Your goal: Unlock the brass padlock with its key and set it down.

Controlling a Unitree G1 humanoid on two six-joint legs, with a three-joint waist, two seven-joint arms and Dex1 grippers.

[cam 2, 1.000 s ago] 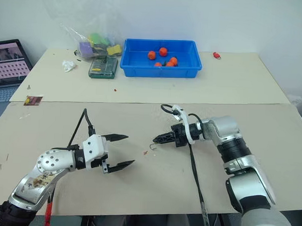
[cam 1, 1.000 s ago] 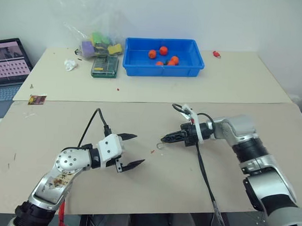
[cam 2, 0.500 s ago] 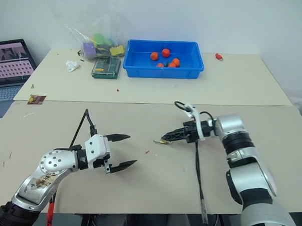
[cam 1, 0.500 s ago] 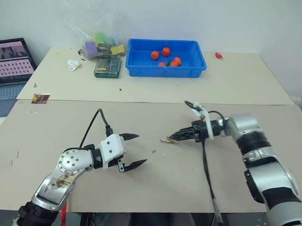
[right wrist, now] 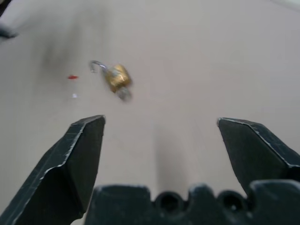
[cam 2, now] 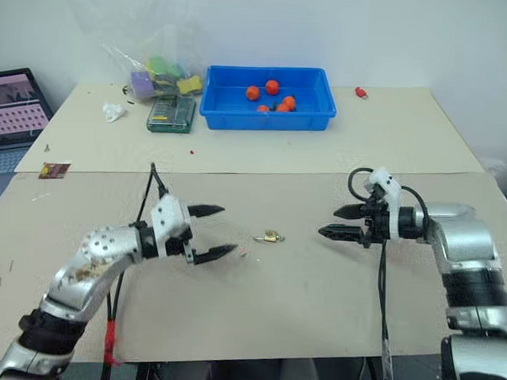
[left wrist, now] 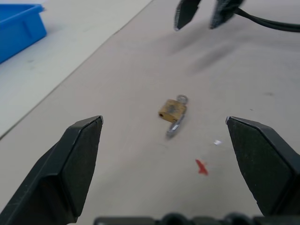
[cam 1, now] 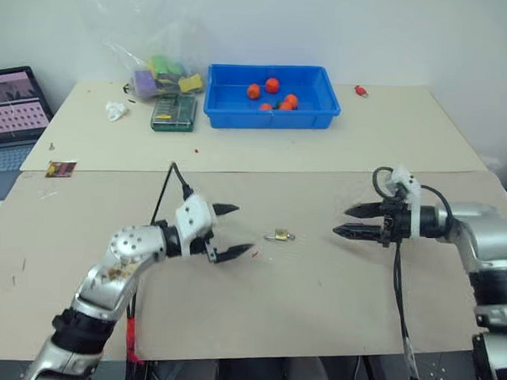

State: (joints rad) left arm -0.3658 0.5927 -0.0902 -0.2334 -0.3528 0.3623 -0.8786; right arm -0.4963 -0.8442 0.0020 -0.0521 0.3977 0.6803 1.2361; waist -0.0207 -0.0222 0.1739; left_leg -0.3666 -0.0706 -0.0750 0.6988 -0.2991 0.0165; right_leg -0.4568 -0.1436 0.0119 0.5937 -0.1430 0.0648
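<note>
— Where's the brass padlock [cam 1: 277, 235]?

— Lying on the near worktop [cam 1: 316, 302], about midway between its left and right edges and well back from its front edge. The key's small round head is at one end of it, the open silvery shackle at the other. A tiny red speck [left wrist: 201, 167] lies just beside it.

— Is either arm holding it?

— No. The left gripper [cam 1: 232, 232] sits to its left, jaws spread wide, empty. The right gripper [cam 1: 348, 221] is on the other side, a bit further off, jaws also wide apart, touching nothing.

— Beyond that?

— A blue bin [cam 1: 311, 115] on the far worktop.
</note>
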